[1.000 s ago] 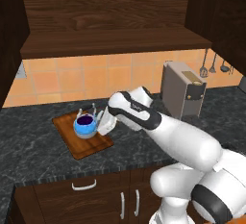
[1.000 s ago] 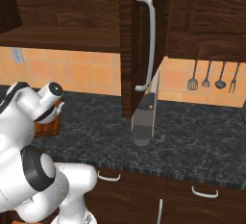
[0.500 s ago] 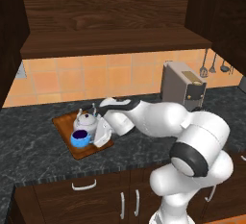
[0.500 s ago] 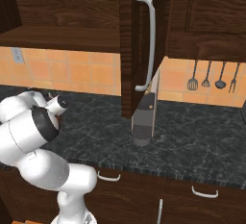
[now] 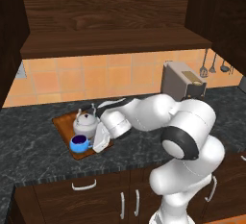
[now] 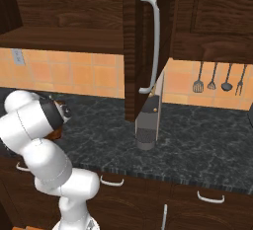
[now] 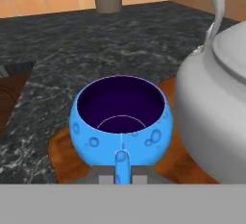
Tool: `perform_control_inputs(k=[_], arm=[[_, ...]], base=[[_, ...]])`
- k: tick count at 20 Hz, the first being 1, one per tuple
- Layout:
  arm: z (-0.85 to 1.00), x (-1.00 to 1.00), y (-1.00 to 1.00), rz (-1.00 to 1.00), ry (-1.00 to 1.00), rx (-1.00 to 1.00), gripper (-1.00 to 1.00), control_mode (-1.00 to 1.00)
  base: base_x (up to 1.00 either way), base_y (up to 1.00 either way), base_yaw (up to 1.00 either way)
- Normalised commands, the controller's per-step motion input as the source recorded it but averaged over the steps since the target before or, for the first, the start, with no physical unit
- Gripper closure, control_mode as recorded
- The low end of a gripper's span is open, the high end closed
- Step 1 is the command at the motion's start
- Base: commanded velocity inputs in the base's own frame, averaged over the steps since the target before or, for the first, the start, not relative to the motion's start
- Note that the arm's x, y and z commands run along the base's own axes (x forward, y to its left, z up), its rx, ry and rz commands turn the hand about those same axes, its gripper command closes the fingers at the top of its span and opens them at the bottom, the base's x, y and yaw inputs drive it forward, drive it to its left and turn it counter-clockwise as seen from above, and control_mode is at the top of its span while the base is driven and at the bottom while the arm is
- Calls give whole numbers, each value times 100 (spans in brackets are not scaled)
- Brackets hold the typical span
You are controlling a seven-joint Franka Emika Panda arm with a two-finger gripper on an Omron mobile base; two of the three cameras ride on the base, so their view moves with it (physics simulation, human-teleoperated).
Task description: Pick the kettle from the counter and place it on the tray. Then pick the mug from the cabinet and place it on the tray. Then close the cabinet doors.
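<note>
You see the mug point(image 5: 80, 143) upright on the tray point(image 5: 62, 124), beside the kettle point(image 5: 86, 121); your end effector point(image 5: 99, 141) grips its handle.

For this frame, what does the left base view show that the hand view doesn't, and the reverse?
Left base view alone: the whole tray in outline on the counter, the open cabinet with its bare shelf above, the grey coffee machine, and the arm reaching down to the tray.

Hand view alone: the mug's handle pointing at the camera, and the narrow gap between it and the kettle.

Both: mug and kettle upright, side by side on the tray, on the dark speckled counter.
</note>
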Motion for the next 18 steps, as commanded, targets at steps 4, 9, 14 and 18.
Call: perform_control_inputs(k=[4, 9, 14, 18], arm=[[-11, 21, 14, -1, 0, 0, 100, -100], [-1, 8, 4, -1, 0, 0, -100, -100], [0, -17, 0, 0, 0, 0, -100, -100], [19, -31, -1, 0, 0, 0, -100, -100]], base=[[0, 0, 0], [0, 0, 0], [0, 0, 0], [0, 0, 0]])
